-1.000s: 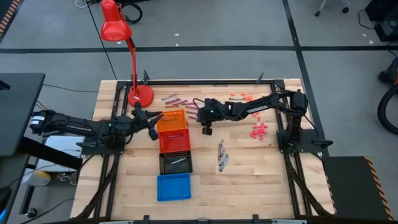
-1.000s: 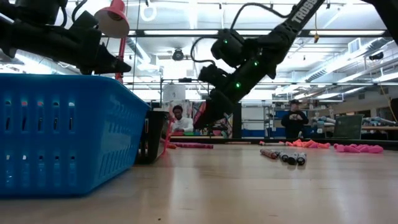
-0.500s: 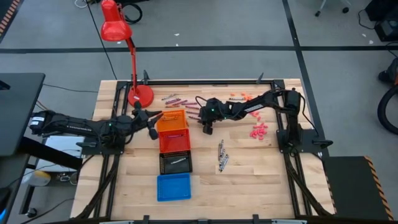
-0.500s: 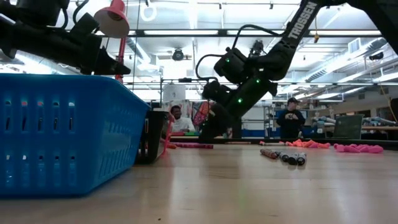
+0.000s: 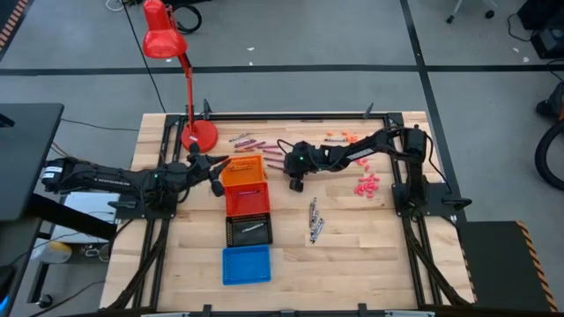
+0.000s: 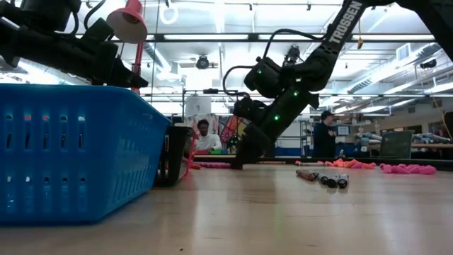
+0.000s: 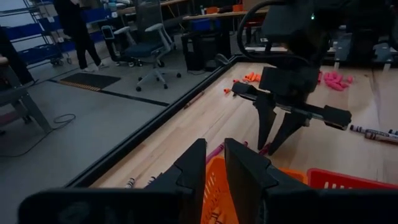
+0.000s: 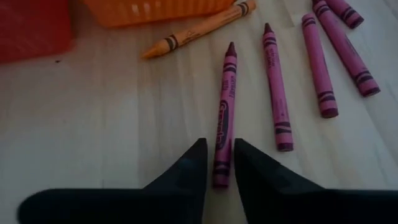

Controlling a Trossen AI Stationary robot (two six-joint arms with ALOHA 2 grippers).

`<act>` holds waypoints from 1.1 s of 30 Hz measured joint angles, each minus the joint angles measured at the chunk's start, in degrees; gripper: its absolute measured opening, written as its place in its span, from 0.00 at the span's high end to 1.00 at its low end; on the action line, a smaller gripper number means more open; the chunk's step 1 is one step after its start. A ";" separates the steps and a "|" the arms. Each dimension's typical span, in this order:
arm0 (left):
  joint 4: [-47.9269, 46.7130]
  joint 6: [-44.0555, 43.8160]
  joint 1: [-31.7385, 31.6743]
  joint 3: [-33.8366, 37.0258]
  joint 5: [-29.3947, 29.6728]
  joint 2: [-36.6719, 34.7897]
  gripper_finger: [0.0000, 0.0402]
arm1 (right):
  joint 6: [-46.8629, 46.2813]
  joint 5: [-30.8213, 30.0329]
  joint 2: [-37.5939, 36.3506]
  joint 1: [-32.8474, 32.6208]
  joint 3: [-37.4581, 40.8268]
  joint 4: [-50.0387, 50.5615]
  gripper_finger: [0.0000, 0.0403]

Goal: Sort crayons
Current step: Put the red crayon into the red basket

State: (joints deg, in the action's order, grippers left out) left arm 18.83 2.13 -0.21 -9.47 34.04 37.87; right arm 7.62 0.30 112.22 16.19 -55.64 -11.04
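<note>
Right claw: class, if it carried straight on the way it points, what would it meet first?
Probably the maroon crayon lying lengthwise between the right claw fingers, already at their tips.

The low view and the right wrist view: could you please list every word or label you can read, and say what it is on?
"TROSSEN": white letters on the right arm, in the low view.
Label print on the maroon crayon between the right gripper's fingers: "Crayola".
Nothing else legible.

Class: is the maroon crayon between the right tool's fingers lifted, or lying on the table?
Lying flat: the thin maroon wax crayon rests on the wooden table.
</note>
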 joint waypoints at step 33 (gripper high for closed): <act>0.00 -0.57 0.00 0.02 0.00 0.00 0.82 | 0.07 -3.53 -10.31 -1.02 0.28 6.82 0.93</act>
State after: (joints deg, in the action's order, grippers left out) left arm 18.83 1.56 -0.21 -9.45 34.04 37.87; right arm 7.70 -3.23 101.91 15.17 -55.35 -4.22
